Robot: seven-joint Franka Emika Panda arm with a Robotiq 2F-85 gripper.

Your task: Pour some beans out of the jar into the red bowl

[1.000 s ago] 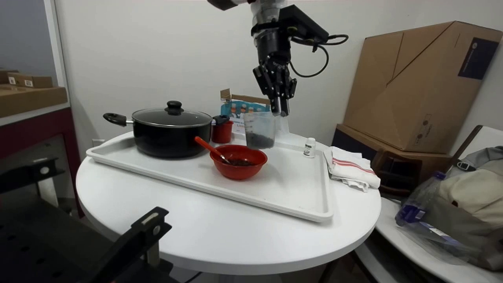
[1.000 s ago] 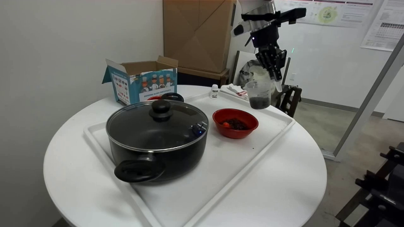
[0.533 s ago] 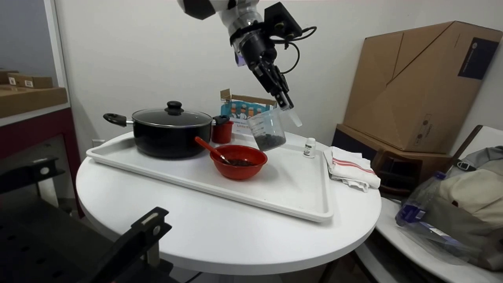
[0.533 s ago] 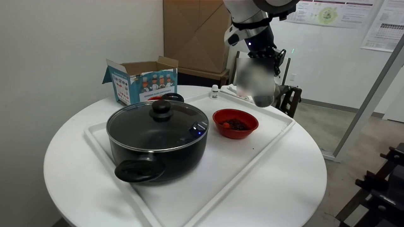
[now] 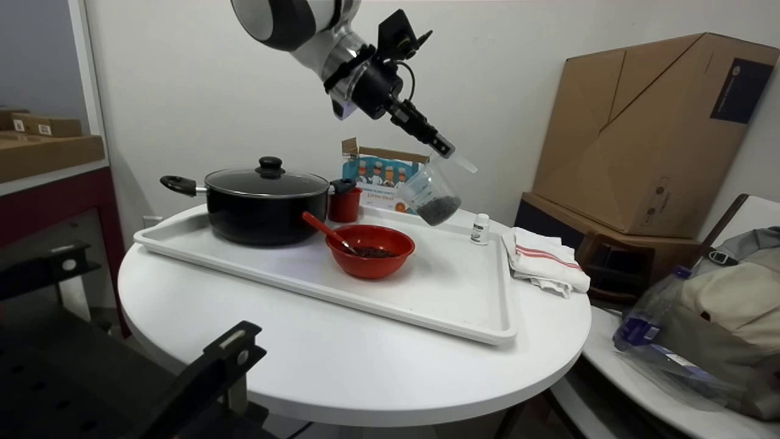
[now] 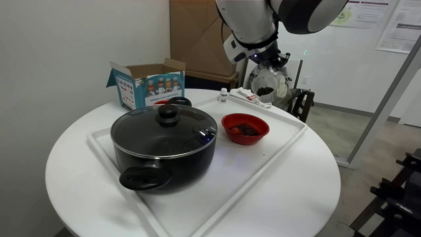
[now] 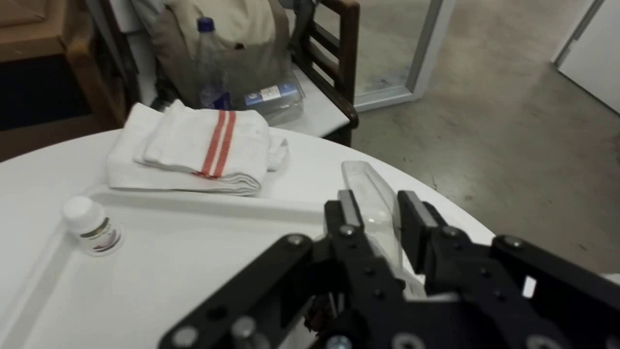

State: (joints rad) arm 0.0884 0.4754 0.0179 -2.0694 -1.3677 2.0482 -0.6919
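Note:
The see-through jar (image 5: 421, 185) hangs above the tray, up and right of the red bowl (image 5: 368, 269) in an exterior view. It is tilted, its mouth facing the bowl's side. The dark beans (image 5: 440, 210) lie in its bottom; they also show through the mouth in an exterior view (image 6: 264, 91). My gripper (image 5: 443, 147) is shut on the jar's handle; in the wrist view the handle (image 7: 370, 194) stands between the fingers of the gripper (image 7: 378, 206). The jar's body is mostly hidden there. The red bowl (image 6: 244, 139) stands on the tray with dark bits inside and a red-handled utensil (image 5: 323, 226) leaning in it.
A black lidded pot (image 5: 268, 216) stands left of the bowl on the white tray (image 5: 317, 291). A red can (image 5: 345, 206) and a blue box (image 6: 161, 89) are behind. A small white bottle (image 7: 94, 228) and a folded towel (image 7: 193, 145) lie towards the far end.
The jar has gone from upright to tilted, its bottom swinging right and up, away from the bowl in an exterior view. The arm has leaned over left; the bowl has not moved.

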